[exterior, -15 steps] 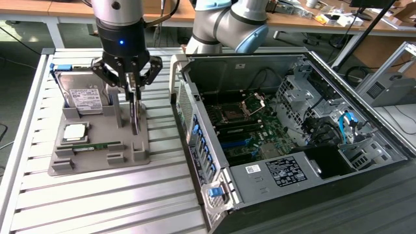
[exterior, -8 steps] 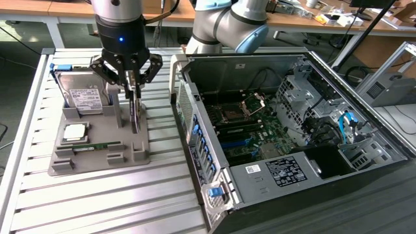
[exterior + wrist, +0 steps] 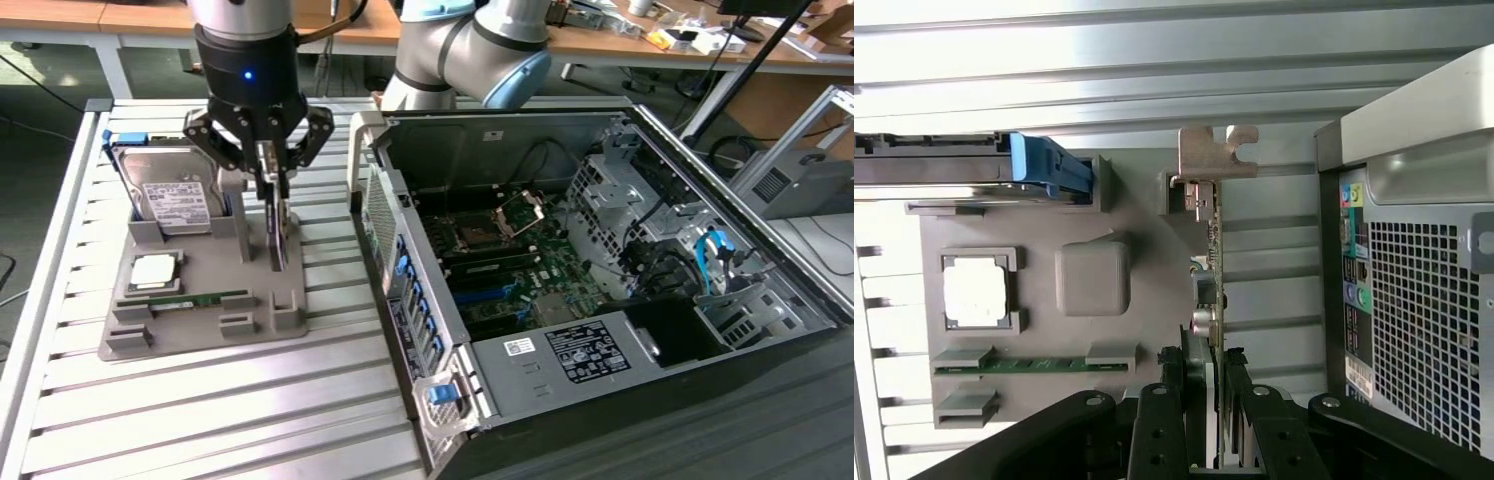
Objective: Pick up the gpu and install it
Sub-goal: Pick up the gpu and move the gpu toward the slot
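While the pincer (image 3: 274,172) hangs in the upper left of the exterior view, its two dark fingers (image 3: 1159,430) are pressed against either face of the gpu (image 3: 278,235), clamping its upper edge. The card stands on edge, thin and dark, with a silver bracket (image 3: 1212,160) and bent tab at one end. Beneath it lies the grey holder tray (image 3: 200,335), carrying a hard drive (image 3: 167,195), a processor chip (image 3: 154,268) and a green memory stick (image 3: 187,299). To the right sits the open computer case (image 3: 380,215).

Bright light glares off the slatted table (image 3: 1154,60); soft shadows.
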